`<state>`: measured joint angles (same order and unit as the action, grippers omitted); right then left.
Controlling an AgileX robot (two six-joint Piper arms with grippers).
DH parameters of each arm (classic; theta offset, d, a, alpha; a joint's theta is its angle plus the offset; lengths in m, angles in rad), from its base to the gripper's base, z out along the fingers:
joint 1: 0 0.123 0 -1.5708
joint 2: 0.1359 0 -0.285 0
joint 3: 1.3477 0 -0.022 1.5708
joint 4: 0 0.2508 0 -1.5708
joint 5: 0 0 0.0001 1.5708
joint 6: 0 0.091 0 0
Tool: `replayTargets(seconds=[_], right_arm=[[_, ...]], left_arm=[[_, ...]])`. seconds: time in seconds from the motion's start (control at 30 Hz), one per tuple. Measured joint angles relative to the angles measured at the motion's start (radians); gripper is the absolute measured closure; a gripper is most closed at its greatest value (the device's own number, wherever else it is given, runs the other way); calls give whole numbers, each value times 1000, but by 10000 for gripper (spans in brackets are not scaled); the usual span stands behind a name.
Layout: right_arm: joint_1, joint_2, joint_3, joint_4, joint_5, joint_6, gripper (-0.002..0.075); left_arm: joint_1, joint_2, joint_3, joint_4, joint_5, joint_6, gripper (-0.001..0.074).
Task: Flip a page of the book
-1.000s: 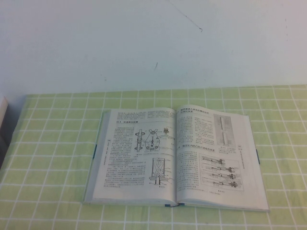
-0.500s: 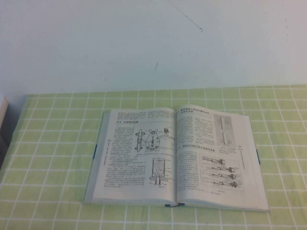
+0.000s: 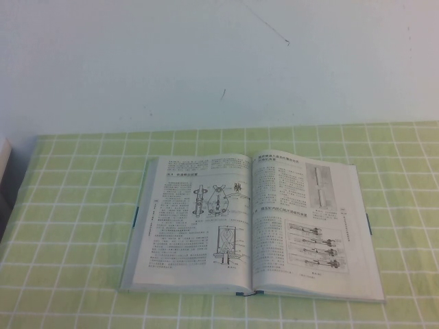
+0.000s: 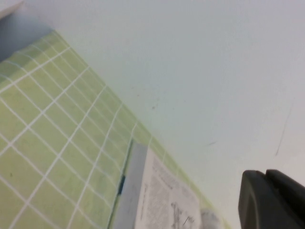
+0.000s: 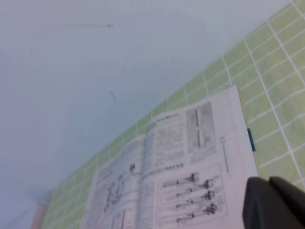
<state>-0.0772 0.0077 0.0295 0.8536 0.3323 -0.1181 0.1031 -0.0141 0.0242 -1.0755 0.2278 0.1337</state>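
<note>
The book (image 3: 199,226) lies open and flat on the green checked tablecloth, in the middle of the high view. Its right-hand leaf is the page (image 3: 309,219), showing a tall grey photo and four rod drawings; it lies flat. Neither arm shows in the high view. In the right wrist view my right gripper (image 5: 269,181) hovers shut and empty short of the book. In the left wrist view my left gripper (image 4: 266,174) is shut and empty, to the right of the book's (image 4: 162,200) visible part.
The tablecloth (image 3: 68,226) covers the table up to a pale wall (image 3: 219,62) behind. A pale object (image 3: 3,161) stands at the table's far left edge. Small blue tabs (image 3: 135,216) stick out at the book's cover edges.
</note>
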Motion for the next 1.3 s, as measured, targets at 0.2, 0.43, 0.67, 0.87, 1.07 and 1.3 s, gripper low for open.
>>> replayTargets(seconds=[0.2, 0.43, 0.67, 0.87, 1.07, 1.3], right_arm=[[0, 0, 0, 62, -102, -57, 729], [0, 0, 0, 73, -168, -272, 729], [0, 245, -167, 64, -62, -597, 729], [0, 600, -398, 47, -15, -939, 729], [0, 907, -639, 30, 135, -1103, 729], [12, 1228, -889, 7, 360, -1046, 729]], left_arm=[[0, 0, 0, -122, -81, 2, 738], [0, 0, 0, -138, -122, 14, 738], [0, 173, -255, 174, 200, 147, 738], [0, 572, -555, 275, 411, 275, 738], [-7, 933, -783, 132, 521, 585, 738], [-158, 1282, -944, 105, 454, 700, 738]])
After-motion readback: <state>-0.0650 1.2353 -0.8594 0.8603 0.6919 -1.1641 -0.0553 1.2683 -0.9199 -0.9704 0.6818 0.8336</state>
